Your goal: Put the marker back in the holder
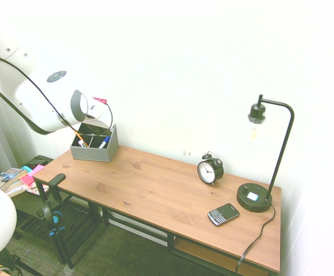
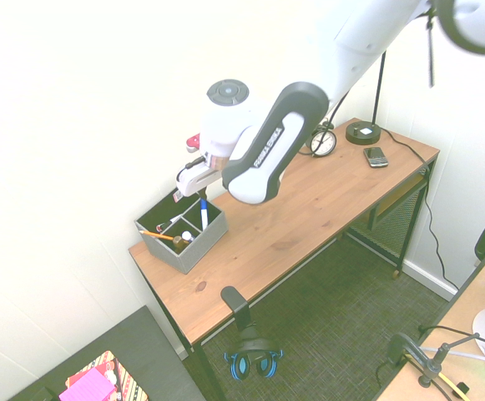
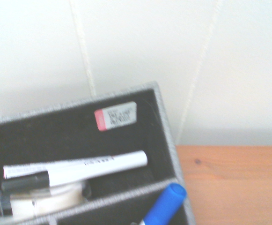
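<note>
The grey holder [image 1: 95, 150] [image 2: 184, 244] stands at the desk's end against the wall, and its dark dividers show in the wrist view [image 3: 126, 140]. The marker [image 2: 204, 214] [image 1: 104, 141] leans upright in a compartment at the holder's side away from the wall, blue cap up [image 3: 166, 206]. My gripper [image 2: 189, 189] hangs just above the holder, right over the marker. The arm's white link hides most of it in the first exterior view. Whether it still touches the marker cannot be made out.
An orange pencil [image 2: 160, 236], a white pen [image 3: 79, 166] and a small white round thing [image 3: 47, 199] share the holder. Further along the wooden desk [image 1: 155, 184] stand an alarm clock [image 1: 210, 170], a black lamp [image 1: 256, 198] and a phone [image 1: 223, 214]. The white wall is close behind.
</note>
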